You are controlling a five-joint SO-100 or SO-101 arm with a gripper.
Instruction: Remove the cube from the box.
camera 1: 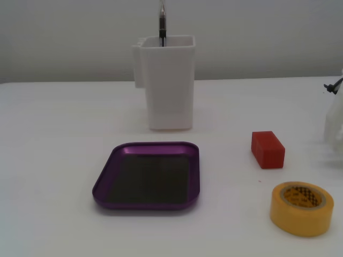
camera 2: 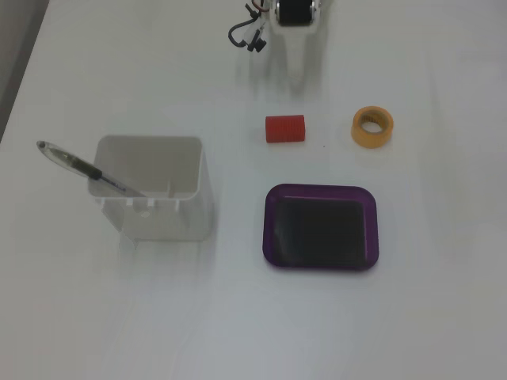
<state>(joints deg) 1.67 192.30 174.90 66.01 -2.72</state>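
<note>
The wide white bench (camera 2: 412, 317) carries everything, and the biggest thing on it is the tall white rectangular plastic container (camera 1: 166, 80) with a dark pen (camera 2: 79, 168) leaning out of it, which plays no part in the job. Next in size is the box, a shallow purple metallic tray with rounded corners and a dark flat floor (camera 2: 272, 237); in both fixed views its floor lies bare, with nothing in it. The yellow roll of tape (camera 1: 302, 208) sits apart on the bench, near the red block. The cube, a small solid red block a little longer than wide (camera 2: 284, 128), rests on the bench outside the tray, well clear of its rim, between the tray and the arm's base in the view from above (camera 1: 267, 149). Judged from how things lie, the removal looks already done, and the closing step is in hand: the next move seems to call for nothing beyond the arm parking clear, with no further grasp needed. Of the arm, only a white tapering part and some black cable show at the top edge of the view from above, and a pale blur at the right edge of the lower view. Whether the hand is open or closed I cannot tell, since its fingers cannot be made out.
</note>
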